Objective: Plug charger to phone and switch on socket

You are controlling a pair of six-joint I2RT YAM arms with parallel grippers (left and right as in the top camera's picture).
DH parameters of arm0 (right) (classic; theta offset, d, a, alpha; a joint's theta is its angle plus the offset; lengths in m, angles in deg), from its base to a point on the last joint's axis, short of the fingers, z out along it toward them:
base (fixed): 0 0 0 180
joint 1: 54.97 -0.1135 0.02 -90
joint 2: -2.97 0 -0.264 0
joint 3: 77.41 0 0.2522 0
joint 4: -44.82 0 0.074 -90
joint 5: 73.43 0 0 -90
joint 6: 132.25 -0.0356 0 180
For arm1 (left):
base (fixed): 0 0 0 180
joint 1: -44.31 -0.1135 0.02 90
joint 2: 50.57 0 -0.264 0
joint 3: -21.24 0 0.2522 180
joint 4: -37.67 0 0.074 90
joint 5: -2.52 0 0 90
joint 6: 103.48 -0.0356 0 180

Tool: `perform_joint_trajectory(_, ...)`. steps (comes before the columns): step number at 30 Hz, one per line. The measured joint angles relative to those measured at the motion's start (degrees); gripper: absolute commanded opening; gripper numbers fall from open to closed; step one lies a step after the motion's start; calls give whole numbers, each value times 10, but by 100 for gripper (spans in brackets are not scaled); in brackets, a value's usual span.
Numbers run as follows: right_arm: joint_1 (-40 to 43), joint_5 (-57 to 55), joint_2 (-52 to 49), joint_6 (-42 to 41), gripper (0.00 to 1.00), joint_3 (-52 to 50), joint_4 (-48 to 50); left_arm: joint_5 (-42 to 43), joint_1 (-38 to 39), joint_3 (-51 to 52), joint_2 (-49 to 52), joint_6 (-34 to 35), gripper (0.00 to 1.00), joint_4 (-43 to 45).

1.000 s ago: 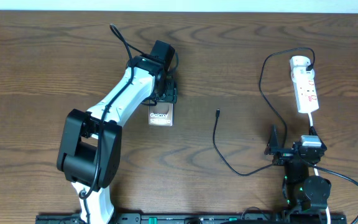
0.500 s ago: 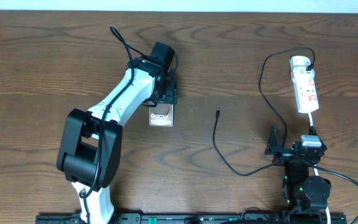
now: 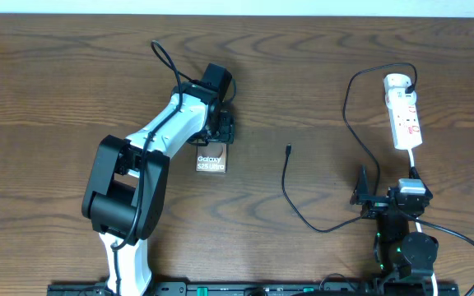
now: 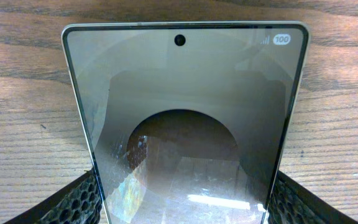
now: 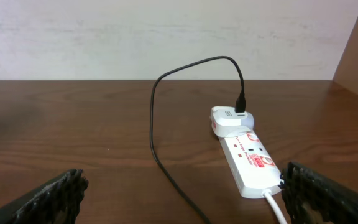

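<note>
Left fingers (image 4: 73, 200) are closed on the phone (image 4: 185, 124), one black textured pad against each long edge around the middle of its length. The glossy face of the phone points up at the wrist camera, with a small round lens hole and a "100" badge at one end. From overhead the phone (image 3: 211, 158) sits left of the table's middle, its white lettering readable, with the left arm (image 3: 167, 123) reaching over from the near left and gripping the phone around its middle. Whether the phone rests flat on the table (image 3: 56, 82) or is slightly raised cannot be told.

The charger (image 3: 284, 182) lies well apart to the right. Its connector tip (image 3: 288, 149) is free on the wood, and the thin black cable curves toward the near side, then swings far and right in a tall loop to its white plug (image 5: 240, 106), which is seated in the far end of the socket (image 5: 250, 162). The socket lies at the far right of the table, with its white cord (image 5: 275, 208) leaving its near end.

Right fingers (image 5: 55, 196) are spread wide at the near right, holding nothing, pointed toward the socket.
</note>
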Motion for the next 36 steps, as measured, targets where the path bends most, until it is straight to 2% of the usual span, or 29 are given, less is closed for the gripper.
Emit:
perform_joint_trajectory(18,0,0,0,0,99,0,0,-1,0,11,14,2,61,5)
perform_joint_trajectory(22,0,0,0,0,99,0,0,-1,0,11,14,2,73,5)
perform_joint_trajectory(30,0,0,0,0,99,0,0,-2,0,11,14,2,76,-8)
perform_joint_trajectory(36,0,0,0,0,99,0,0,-2,0,11,17,2,86,-14)
